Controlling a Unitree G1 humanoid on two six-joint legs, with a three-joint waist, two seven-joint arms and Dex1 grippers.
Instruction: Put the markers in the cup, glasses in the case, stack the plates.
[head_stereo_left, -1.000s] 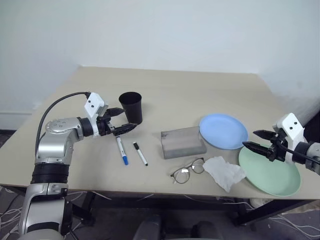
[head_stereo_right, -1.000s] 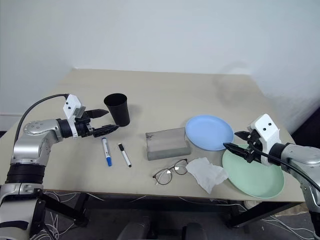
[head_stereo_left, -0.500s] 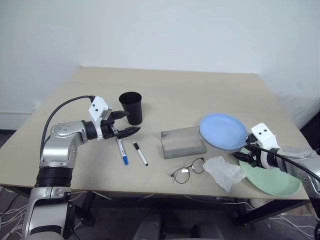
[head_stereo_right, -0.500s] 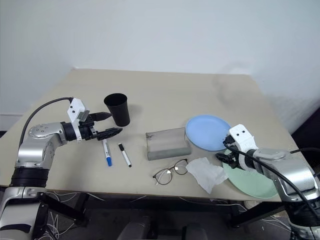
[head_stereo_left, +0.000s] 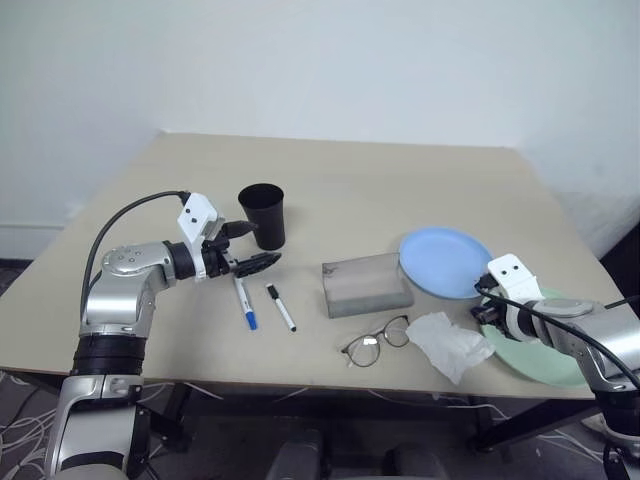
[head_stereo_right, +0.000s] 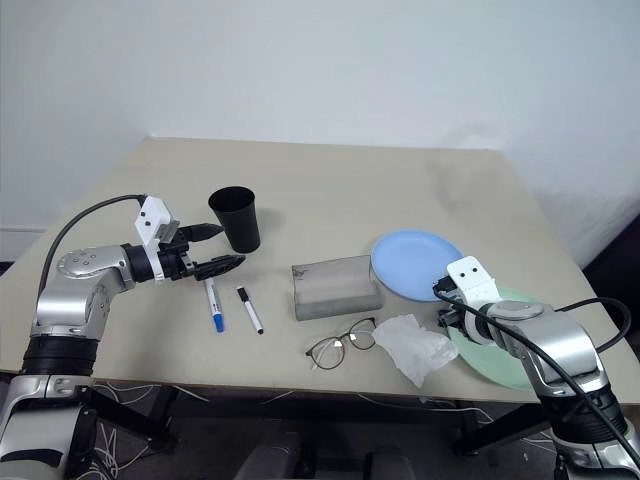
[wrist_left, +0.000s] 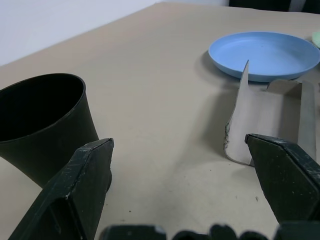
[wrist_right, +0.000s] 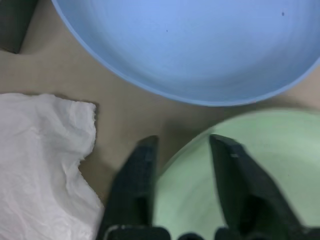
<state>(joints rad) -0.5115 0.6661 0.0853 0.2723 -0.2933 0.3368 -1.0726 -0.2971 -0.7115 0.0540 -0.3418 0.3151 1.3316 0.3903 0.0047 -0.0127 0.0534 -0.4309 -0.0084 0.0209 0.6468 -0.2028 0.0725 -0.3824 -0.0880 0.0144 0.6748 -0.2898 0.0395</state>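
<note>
Leftmost, the left tool (head_stereo_left: 248, 249) hung just above the table (head_stereo_left: 340, 180) with its two black fingers (wrist_left: 75, 192) spread wide, holding nothing, pointed toward the black cup (head_stereo_left: 262, 214), which stood upright just beyond its tips. Below the tool lay the two markers on the table, side by side but apart: the blue-capped marker (head_stereo_left: 244, 301) nearer the left arm, the shorter black-capped marker (head_stereo_left: 280, 307) just to its right. Next came the grey case (head_stereo_left: 366, 284), lying near the table middle; in the left wrist view its lid stood open. In front of the case, toward the near edge, the glasses (head_stereo_left: 375, 342) rested on the table, one lens just beside the crumpled white tissue (head_stereo_left: 448, 344). Right of the case sat the light blue plate (head_stereo_left: 446, 262), its rim close to the case end. At the far right the mint green plate (head_stereo_left: 545, 350) lay at the table's near right corner, just beside the blue plate, not stacked. The right tool (wrist_right: 182, 165) was angled down at the green plate's rim, one finger outside the rim on the table, the other inside on the plate, fingers narrowed around the rim; whether they were fully pinching it I could not tell.
</note>
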